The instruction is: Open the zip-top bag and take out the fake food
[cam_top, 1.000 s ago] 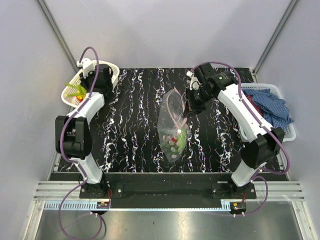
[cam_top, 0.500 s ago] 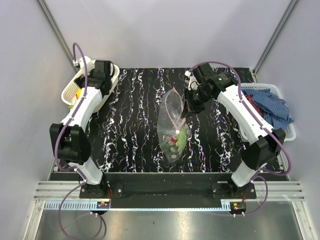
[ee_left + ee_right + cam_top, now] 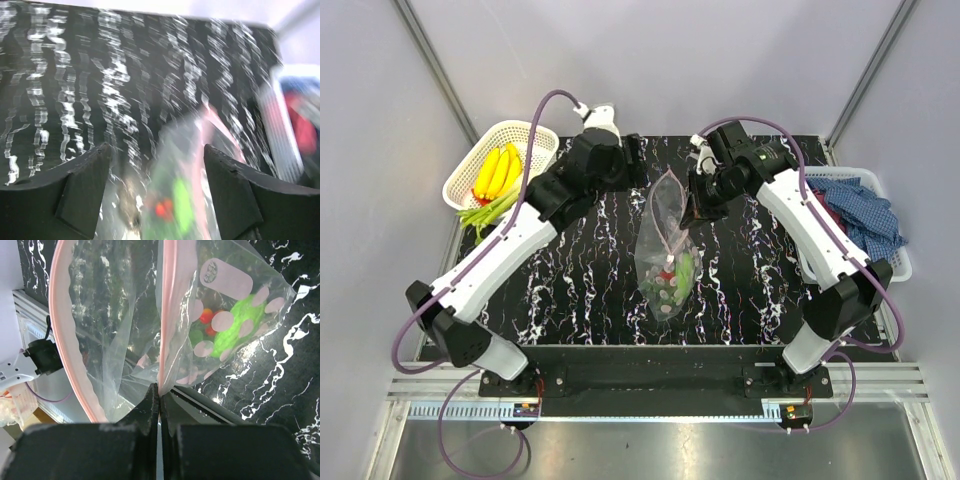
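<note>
Bananas (image 3: 495,172) lay in the basket (image 3: 510,126) now, and our left pincer (image 3: 156,170) had swung over, released and empty, to the bag (image 3: 665,250) in the middle of the worktop (image 3: 740,290). Our right pincer (image 3: 160,395) clenched its pink rim, holding the mouth up. Food (image 3: 677,278) remained inside. Blur in the left wrist view hid which pieces.

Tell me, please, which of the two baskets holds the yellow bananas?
The cream basket at the far left: it contains yellow bananas and a green leek, whereas the white basket on the right holds blue checked cloth.
</note>
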Motion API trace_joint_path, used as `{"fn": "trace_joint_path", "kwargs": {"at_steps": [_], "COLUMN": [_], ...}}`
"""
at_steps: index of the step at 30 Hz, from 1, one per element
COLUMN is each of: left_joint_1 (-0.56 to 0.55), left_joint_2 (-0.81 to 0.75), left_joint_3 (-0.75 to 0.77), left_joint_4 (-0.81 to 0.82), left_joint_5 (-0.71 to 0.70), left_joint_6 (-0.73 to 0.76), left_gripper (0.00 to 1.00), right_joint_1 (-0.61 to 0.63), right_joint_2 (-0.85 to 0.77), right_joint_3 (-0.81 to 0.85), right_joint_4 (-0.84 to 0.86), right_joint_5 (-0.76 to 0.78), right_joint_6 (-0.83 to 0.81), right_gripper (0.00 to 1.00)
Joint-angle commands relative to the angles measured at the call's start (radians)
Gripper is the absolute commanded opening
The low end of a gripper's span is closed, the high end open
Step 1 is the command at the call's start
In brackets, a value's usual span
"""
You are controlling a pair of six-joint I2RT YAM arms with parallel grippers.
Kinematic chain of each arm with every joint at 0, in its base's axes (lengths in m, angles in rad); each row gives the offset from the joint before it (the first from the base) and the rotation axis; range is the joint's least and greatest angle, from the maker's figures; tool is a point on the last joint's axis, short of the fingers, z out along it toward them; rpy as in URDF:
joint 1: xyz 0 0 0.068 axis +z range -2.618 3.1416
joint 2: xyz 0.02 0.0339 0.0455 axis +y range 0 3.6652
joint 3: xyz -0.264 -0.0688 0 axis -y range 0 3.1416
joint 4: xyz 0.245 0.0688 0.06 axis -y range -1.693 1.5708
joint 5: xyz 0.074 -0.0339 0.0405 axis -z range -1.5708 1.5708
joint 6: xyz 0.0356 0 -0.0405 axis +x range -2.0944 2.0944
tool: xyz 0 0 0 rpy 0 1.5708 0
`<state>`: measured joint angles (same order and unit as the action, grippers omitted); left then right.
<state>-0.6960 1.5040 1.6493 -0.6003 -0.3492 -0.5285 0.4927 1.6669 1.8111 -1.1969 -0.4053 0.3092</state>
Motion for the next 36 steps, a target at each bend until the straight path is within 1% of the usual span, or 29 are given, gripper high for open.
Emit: {"fn": "trace_joint_path", "kwargs": {"at_steps": [1,3,4,6,7,10,12,13,14,18,20,21,23,24,25,28,29,31,36], "left_joint_1": [-0.134,-0.164,-0.168,-0.169,-0.169,-0.175,-0.175,-0.175,-0.175,-0.171,-0.163,-0.157,-0.129,-0.119,-0.108,-0.112,-0.111,-0.112,-0.111], "left_joint_2": [-0.064,-0.071,-0.076,-0.076,-0.071,-0.047,-0.018,-0.002,-0.001,0.027,0.039,0.042,0.077,0.091,0.107,0.114,0.119,0.124,0.101], "left_joint_3": [0.076,0.066,0.052,0.026,0.026,0.041,0.069,0.082,0.089,0.112,0.090,0.057,0.034,0.021,0.000,-0.060,-0.071,-0.092,-0.155], "left_joint_4": [-0.090,-0.145,-0.150,-0.158,-0.158,-0.159,-0.170,-0.188,-0.188,-0.185,-0.193,-0.190,-0.194,-0.210,-0.214,-0.217,-0.216,-0.219,-0.227], "left_joint_5": [0.170,0.194,0.216,0.248,0.259,0.257,0.237,0.222,0.210,0.213,0.236,0.251,0.289,0.312,0.329,0.293,0.286,0.280,0.305], "left_joint_6": [0.114,0.078,0.035,-0.029,-0.042,-0.071,-0.083,-0.096,-0.108,-0.172,-0.236,-0.254,-0.258,-0.260,-0.255,-0.211,-0.176,-0.154,-0.079], "left_gripper": [0.70,0.64,0.56,0.49,0.41,0.31,0.30,0.25,0.23,0.18,0.17,0.17,0.17,0.15,0.13,0.12,0.11,0.08,0.08], "right_joint_1": [0.012,0.015,0.017,0.023,0.026,0.047,0.067,0.072,0.081,0.098,0.099,0.099,0.099,0.099,0.099,0.099,0.098,0.099,0.099], "right_joint_2": [-0.067,-0.079,-0.082,-0.087,-0.090,-0.088,-0.090,-0.088,-0.087,-0.090,-0.101,-0.105,-0.121,-0.124,-0.134,-0.153,-0.154,-0.156,-0.125], "right_joint_3": [-0.016,-0.021,-0.022,-0.032,-0.036,-0.038,-0.035,-0.027,-0.024,-0.018,-0.022,-0.027,-0.041,-0.047,-0.052,-0.070,-0.075,-0.088,-0.064], "right_joint_4": [0.066,0.083,0.088,0.105,0.108,0.120,0.129,0.129,0.129,0.148,0.174,0.186,0.212,0.220,0.224,0.240,0.252,0.264,0.289], "right_joint_5": [0.003,0.002,0.000,0.003,0.005,0.013,0.019,0.020,0.020,0.023,0.008,-0.003,-0.007,-0.003,0.002,0.003,-0.003,-0.015,-0.036], "right_joint_6": [0.033,0.041,0.042,0.048,0.051,0.059,0.065,0.068,0.068,0.093,0.113,0.120,0.142,0.146,0.149,0.157,0.160,0.165,0.172], "right_gripper": [0.00,0.00,0.00,0.00,0.00,0.00,0.00,0.00,0.00,0.00,0.00,0.00,0.00,0.00,0.00,0.00,0.00,0.00,0.00]}}
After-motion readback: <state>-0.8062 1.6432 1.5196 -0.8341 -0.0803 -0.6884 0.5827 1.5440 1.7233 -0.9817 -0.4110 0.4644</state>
